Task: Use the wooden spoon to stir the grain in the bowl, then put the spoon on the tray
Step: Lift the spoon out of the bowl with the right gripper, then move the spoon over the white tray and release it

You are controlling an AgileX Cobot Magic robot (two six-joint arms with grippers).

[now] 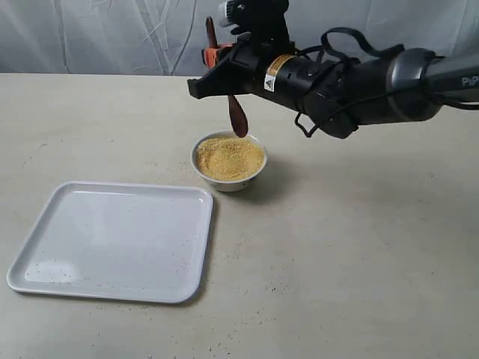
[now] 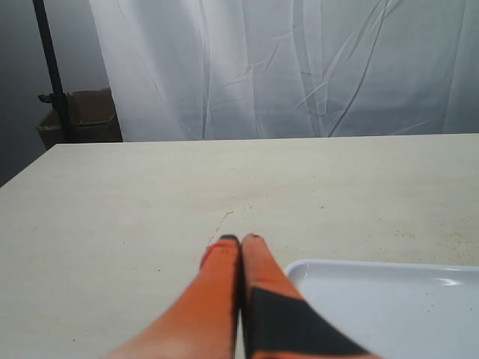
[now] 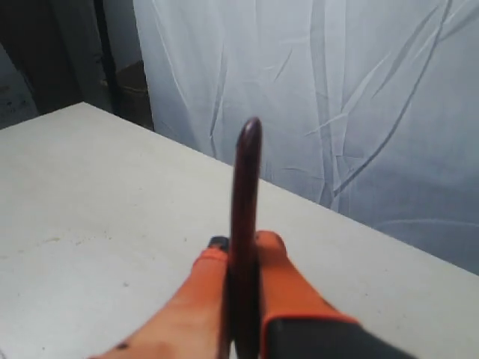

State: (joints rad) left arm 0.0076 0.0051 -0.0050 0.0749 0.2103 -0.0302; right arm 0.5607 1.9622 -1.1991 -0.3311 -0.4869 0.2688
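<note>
One arm is doing the work here: your right gripper (image 1: pixel 215 60) is clamping the wooden spoon (image 1: pixel 236 114) partway along its handle, reaching in from the right of the exterior view. The spoon is hanging close to upright, its long axis tipped slightly. The handle end is pointing up and the oval end down, just above the far rim of the bowl (image 1: pixel 227 184).

The oval end is looking clear of the grain (image 1: pixel 230 158), which is filling the bowl nearly to the brim, though a light touch cannot be ruled out. In the right wrist view the orange fingers (image 3: pixel 273 250) are pressing on either side of the dark handle.

What is mattering for you is that the grain is lying almost straight below the spoon tip and a little toward the camera. A short drop along the spoon's own axis is looking like enough to begin stirring.

The tray (image 1: pixel 112 239) is sitting near the bowl but apart from it, toward the front and left. Your left gripper (image 2: pixel 240 239) is showing its fingers pressed together, holding nothing, well above the table.
</note>
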